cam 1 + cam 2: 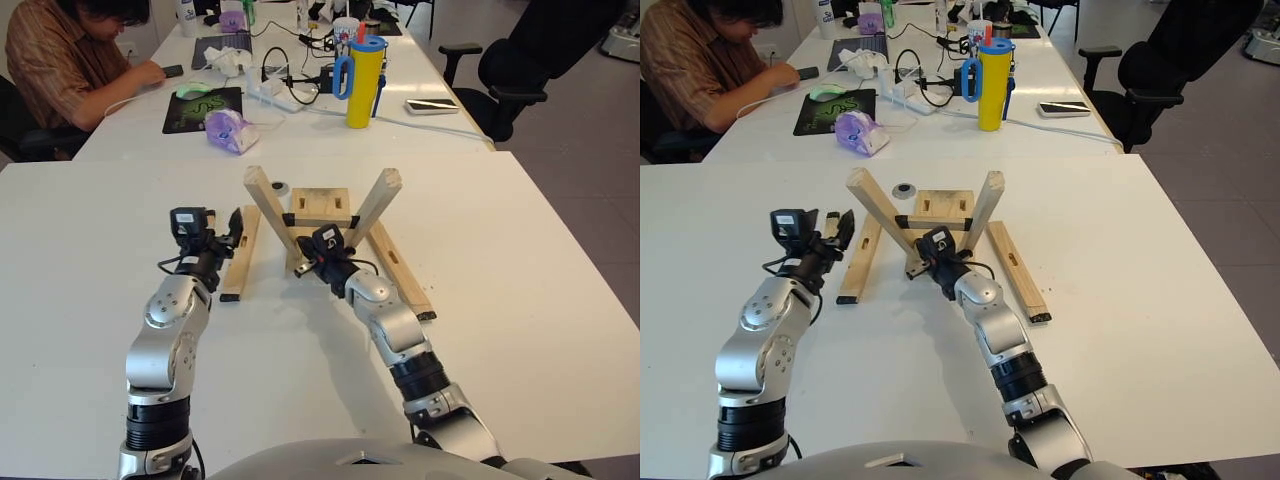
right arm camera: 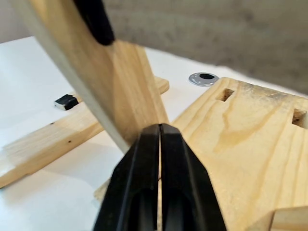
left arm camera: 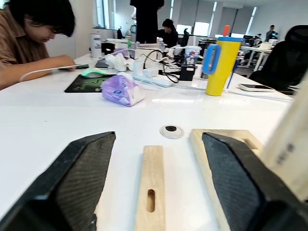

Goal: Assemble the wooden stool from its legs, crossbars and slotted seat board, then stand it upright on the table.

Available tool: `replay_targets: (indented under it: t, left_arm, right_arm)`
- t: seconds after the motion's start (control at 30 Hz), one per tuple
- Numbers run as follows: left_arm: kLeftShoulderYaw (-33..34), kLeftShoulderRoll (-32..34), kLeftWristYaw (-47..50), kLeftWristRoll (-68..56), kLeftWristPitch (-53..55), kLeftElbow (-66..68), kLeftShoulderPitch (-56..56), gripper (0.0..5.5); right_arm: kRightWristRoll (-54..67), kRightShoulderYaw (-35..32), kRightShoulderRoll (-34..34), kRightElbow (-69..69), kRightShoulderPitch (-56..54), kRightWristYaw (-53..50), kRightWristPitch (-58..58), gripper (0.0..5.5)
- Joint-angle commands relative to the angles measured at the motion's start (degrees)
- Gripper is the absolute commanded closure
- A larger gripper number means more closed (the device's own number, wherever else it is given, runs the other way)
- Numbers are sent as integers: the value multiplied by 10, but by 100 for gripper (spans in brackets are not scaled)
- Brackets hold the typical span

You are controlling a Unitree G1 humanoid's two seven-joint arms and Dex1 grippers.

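The pale square wooden seat board looks bare and matt with wavy grain, the black left gripper has rough, cloth-like pads, and the white table is smooth.

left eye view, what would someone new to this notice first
The half-built stool in the middle of the table: two legs rise in a V from the seat board, the right arm's jaws shut beside the base of the left-hand leg. The left arm's jaws stand open over a loose slotted piece lying flat, and a bright yellow tumbler stands on the desk behind.
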Motion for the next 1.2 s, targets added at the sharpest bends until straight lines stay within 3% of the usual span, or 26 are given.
replay_targets:
  t: [0.03,0.13,0.4,0.57,0.67,0.73,0.87,1.0,1.2]
  left_arm:
    - [-14,-12,2,4,14,-1,0,212]
    - [-16,-15,10,17,9,0,-2,212]
    - [3,-55,36,21,-52,-3,-8,212]
    - [22,-47,60,50,-79,-7,-24,212]
    - [30,-32,62,68,-91,6,-56,212]
    - [32,-27,63,75,-94,20,-75,212]
    - [-13,-9,9,86,-99,89,-126,212]
    - [-98,-28,-21,104,-56,123,-142,212]
    - [-49,-2,-12,127,-35,145,-133,212]
  right_arm:
    - [1,-25,-6,70,-55,-2,-23,550]
    - [4,-21,-19,54,-47,20,-19,550]
    - [100,20,-60,-330,135,85,128,550]
    - [108,-104,-123,-385,197,51,124,550]
    - [80,-194,-145,-369,131,-29,100,550]
    - [68,-218,-145,-345,89,-68,96,550]
    - [77,-172,-91,-288,12,-88,113,550]
    - [63,-17,-57,-247,-16,-24,157,550]
    - [33,-50,-97,-221,22,-45,183,550]
